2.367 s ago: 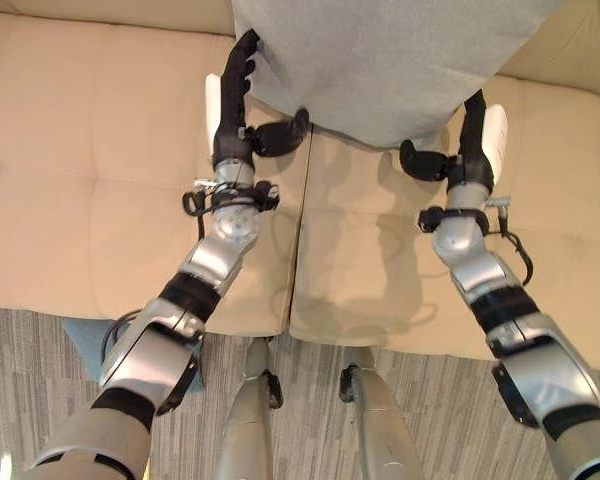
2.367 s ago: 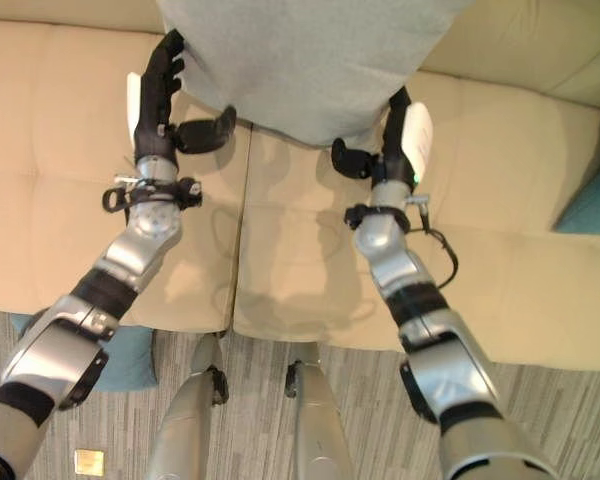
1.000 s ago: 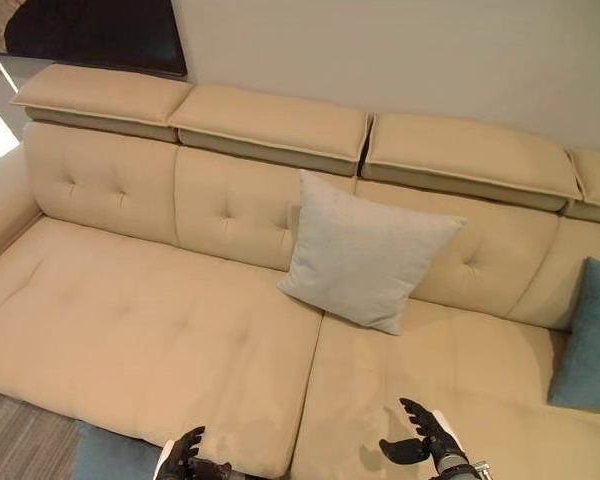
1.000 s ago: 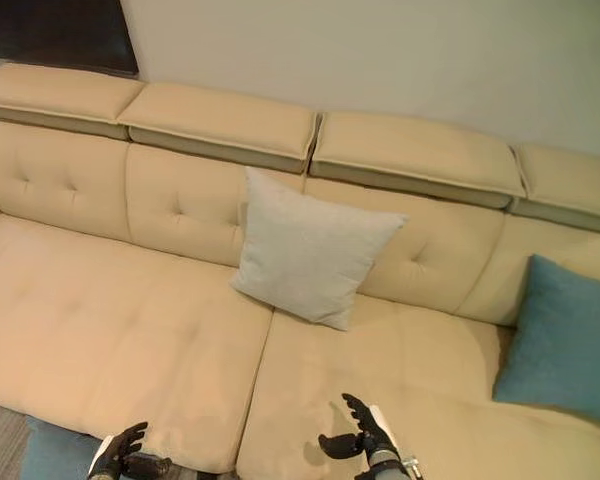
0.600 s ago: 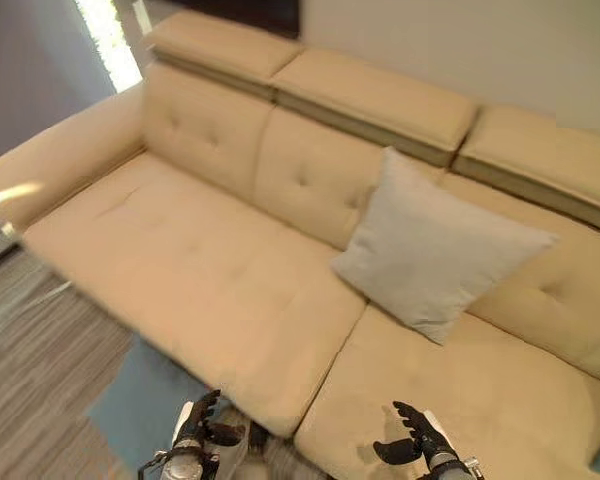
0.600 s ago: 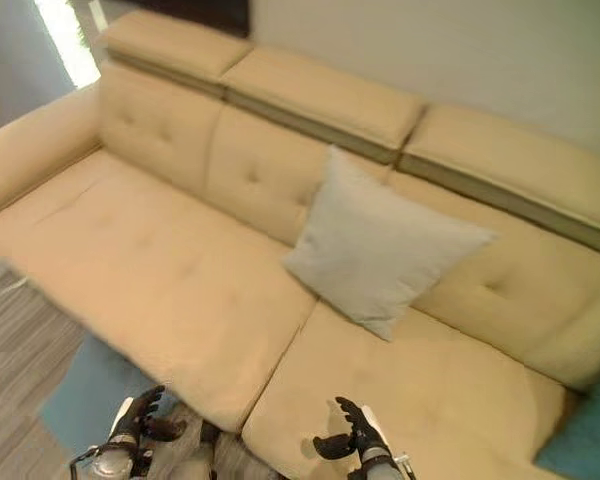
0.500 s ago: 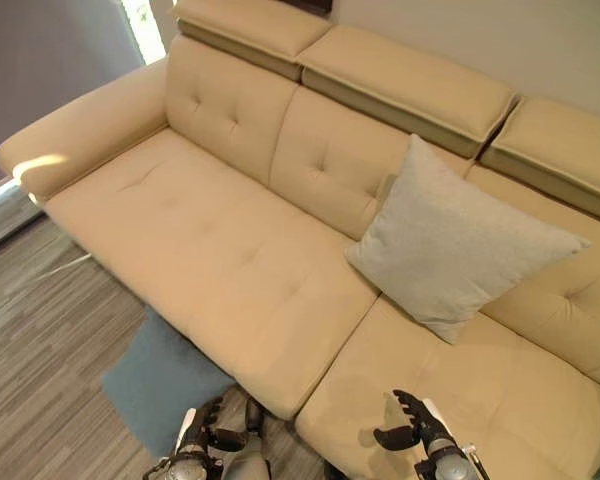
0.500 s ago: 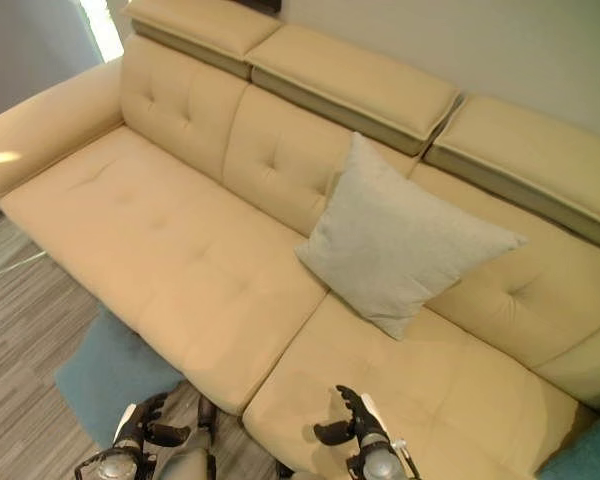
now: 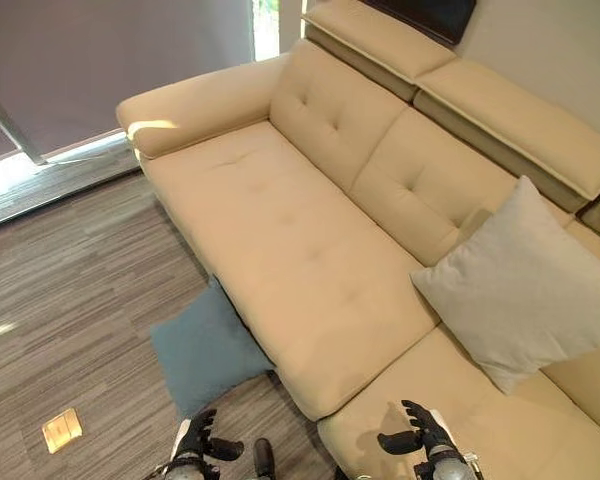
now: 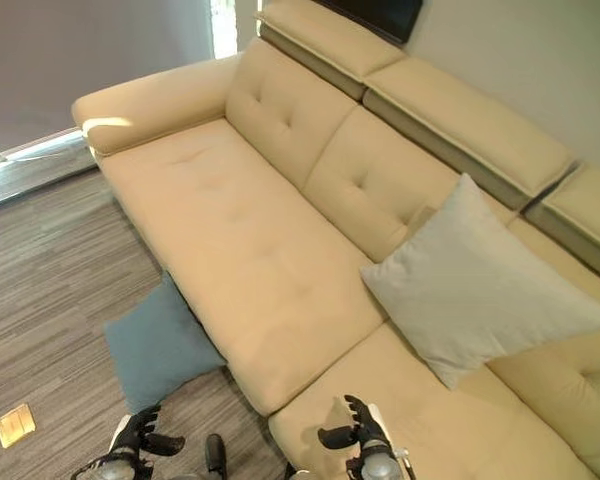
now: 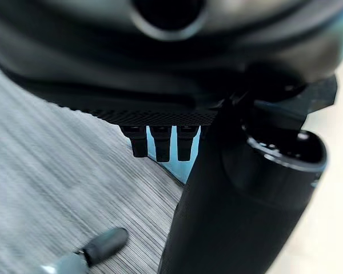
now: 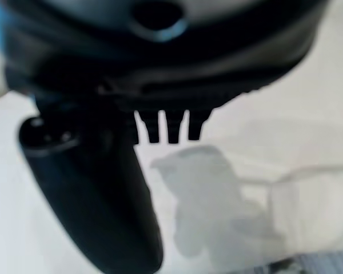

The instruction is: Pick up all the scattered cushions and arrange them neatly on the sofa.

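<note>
No readable text, label, number or sign appears on anything in these views.

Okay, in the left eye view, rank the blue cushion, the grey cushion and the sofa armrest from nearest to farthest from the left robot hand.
From the left robot hand:
1. Blue cushion, on the floor just ahead, against the sofa front.
2. Grey cushion, off to the right, leaning on the backrest.
3. Sofa armrest, at the far end.
</note>
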Controlling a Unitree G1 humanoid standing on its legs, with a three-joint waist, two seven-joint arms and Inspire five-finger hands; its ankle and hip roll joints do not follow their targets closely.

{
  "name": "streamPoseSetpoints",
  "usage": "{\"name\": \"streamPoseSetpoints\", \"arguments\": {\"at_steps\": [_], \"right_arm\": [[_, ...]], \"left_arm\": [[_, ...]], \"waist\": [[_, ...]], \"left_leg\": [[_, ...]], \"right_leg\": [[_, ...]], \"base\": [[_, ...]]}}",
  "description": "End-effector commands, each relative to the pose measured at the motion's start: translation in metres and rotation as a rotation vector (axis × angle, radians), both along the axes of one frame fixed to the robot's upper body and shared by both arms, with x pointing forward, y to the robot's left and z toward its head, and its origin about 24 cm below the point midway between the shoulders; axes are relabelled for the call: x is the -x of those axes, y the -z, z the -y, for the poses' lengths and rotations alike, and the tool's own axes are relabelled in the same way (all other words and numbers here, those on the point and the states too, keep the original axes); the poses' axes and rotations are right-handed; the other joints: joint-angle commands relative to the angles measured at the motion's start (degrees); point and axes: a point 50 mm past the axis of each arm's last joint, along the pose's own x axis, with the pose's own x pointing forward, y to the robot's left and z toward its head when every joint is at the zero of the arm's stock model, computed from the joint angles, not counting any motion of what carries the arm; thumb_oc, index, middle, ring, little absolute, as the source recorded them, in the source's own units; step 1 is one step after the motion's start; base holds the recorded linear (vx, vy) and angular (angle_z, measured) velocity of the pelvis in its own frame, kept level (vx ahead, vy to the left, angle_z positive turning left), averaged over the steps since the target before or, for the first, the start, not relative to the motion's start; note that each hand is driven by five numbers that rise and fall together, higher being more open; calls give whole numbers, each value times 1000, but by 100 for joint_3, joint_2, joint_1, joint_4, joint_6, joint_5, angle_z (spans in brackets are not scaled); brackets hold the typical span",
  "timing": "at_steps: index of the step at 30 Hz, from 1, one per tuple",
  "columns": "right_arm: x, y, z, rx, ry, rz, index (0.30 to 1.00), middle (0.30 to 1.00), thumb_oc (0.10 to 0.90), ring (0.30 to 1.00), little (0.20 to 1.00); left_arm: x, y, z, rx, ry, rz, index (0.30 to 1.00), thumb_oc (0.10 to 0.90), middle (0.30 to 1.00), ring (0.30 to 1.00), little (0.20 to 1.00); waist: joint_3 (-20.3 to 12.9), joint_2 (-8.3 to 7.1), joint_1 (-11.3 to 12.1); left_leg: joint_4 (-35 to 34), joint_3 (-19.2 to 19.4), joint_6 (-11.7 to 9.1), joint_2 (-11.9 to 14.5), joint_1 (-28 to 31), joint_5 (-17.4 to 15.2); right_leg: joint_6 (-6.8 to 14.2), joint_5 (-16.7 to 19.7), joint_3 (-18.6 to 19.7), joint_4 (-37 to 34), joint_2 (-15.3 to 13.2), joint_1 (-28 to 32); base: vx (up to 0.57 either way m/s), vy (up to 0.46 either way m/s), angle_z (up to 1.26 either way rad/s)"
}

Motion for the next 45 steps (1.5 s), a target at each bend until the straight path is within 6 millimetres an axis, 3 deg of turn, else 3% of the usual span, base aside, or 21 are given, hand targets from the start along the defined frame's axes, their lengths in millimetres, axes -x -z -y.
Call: {"name": "streamPoseSetpoints", "arguments": {"at_steps": [1,2,6,8,11,12,15,18,20,21,24,26,27,28,33,35,36,37,39,41,45], "right_arm": [[-18,-9,5,61,-32,56,900,900,800,900,900],[-14,-6,5,51,-16,33,900,900,800,900,900],[-2,1,4,38,8,-18,900,900,800,900,900],[1,4,2,32,0,-39,900,900,800,900,900],[-1,5,-2,25,-10,-41,900,900,800,900,900],[-7,1,1,38,-14,-23,900,900,800,900,900],[-12,-3,6,47,-1,6,900,900,800,900,900],[-15,-7,16,73,27,18,900,900,800,900,900],[-11,-5,18,88,28,-3,900,900,800,900,900],[-11,-5,19,90,29,-6,900,900,800,900,900],[-12,-4,18,90,28,-11,900,900,800,900,900],[-8,-3,19,89,38,-23,900,900,800,900,900],[0,1,22,87,61,-47,900,900,800,900,900],[0,1,22,88,61,-47,900,900,800,900,900],[3,4,15,95,10,-77,900,900,800,900,900],[0,6,4,85,-37,-89,900,900,800,900,900],[-3,6,-2,75,-57,-83,900,900,800,900,900],[-3,6,-2,75,-57,-83,900,900,800,900,900],[-3,6,-7,57,-57,-78,900,900,800,900,900],[0,8,-7,47,-45,-84,900,900,800,900,900],[3,9,-5,64,-56,-111,900,900,800,900,900]], "left_arm": [[-20,-10,-11,-52,-6,72,900,800,900,900,900],[-23,-11,-12,-59,13,70,900,800,900,900,900],[-27,-13,-13,-72,38,73,900,800,900,900,900],[-23,-11,-15,-74,31,62,900,800,900,900,900],[-20,-11,-18,-73,4,54,900,800,900,900,900],[-21,-11,-19,-68,-10,54,900,800,900,900,900],[-23,-10,-14,-57,-1,54,900,800,900,900,900],[-26,-10,-7,-27,-17,70,900,800,900,900,900],[-23,-8,-7,-20,-21,58,900,800,900,900,900],[-18,-6,-9,-16,-32,38,900,800,900,900,900],[-17,-5,-8,-10,-39,30,900,800,900,900,900],[-12,-3,-9,-6,-53,13,900,800,900,900,900],[-8,-2,-12,-18,-37,-11,900,800,900,900,900],[-8,-2,-12,-18,-37,-12,900,800,900,900,900],[-8,-3,-14,-28,-6,-21,900,800,900,900,900],[-8,-5,-23,-47,-24,-21,900,800,900,900,900],[-8,-6,-27,-57,-32,-24,900,800,900,900,900],[-8,-6,-27,-57,-32,-24,900,800,900,900,900],[-9,-7,-29,-57,-37,-17,900,800,900,900,900],[-10,-7,-27,-49,-36,-13,900,800,900,900,900],[-8,-6,-30,-60,-23,-39,900,800,900,900,900]], "waist": [[-38,-161,-33],[-16,-133,-137],[-115,-79,-96],[-138,-117,-62],[-174,-197,45],[-120,-166,96],[-12,-111,72],[114,-44,-48],[89,-52,-71],[79,-148,-75],[64,-202,-102],[55,-204,-161],[-15,-140,-268],[-6,-140,-268],[-56,-157,-231],[26,-154,-170],[89,-96,-182],[88,-97,-182],[112,-43,-240],[121,-39,-357],[132,-155,-531]], "left_leg": [[238,-180,-70,43,228,-844],[219,-491,-40,-1,176,-743],[118,-968,-75,8,-55,-495],[77,-1072,-91,-15,-72,-454],[57,-1219,-149,-69,-218,-302],[11,-1335,-349,-92,-579,-9],[23,-1236,-438,-110,-834,136],[137,-166,-391,113,-1087,252],[223,242,-365,268,-1006,135],[588,187,-355,296,-928,-134],[854,149,-380,354,-889,-312],[846,441,-407,511,-685,-408],[528,850,-468,651,-338,-518],[511,851,-468,648,-316,-513],[323,690,-236,370,-88,-661],[168,673,-37,222,82,-609],[49,610,31,189,200,-612],[49,611,31,189,199,-612],[11,459,53,167,320,-668],[11,221,35,100,406,-716],[11,-165,52,-142,573,-900]], "right_leg": [[142,307,845,137,261,-885],[197,118,1776,372,560,-909],[93,-207,2292,772,765,-679],[37,-231,2291,658,747,-620],[-15,-254,2168,216,700,-457],[-97,-243,2254,-219,822,-451],[-101,-188,2045,-505,780,-377],[-83,-55,1603,-724,651,-319],[-89,22,1329,-754,560,-307],[-102,92,1112,-730,429,-306],[-110,134,905,-715,331,-342],[-91,113,637,-715,255,-300],[-20,14,432,-700,225,-194],[-19,11,432,-700,225,-180],[61,-144,299,-44,-46,-117],[122,212,360,983,-334,-498],[165,380,619,1698,-333,-863],[165,380,620,1699,-334,-864],[107,262,960,2002,-102,-1119],[-7,-25,1360,1744,385,-1304],[23,383,1524,530,792,-1688]], "base": [[-96,42,45],[-94,42,51],[-90,-14,125],[-51,-65,139],[-124,-91,54],[-180,-94,67],[-191,-53,102],[-157,31,137],[-99,45,99],[-84,38,94],[-36,59,68],[63,144,46],[133,148,76],[180,193,109],[152,230,76],[123,343,26],[106,207,19],[150,192,26],[195,102,44],[257,60,47],[267,-5,58]]}}
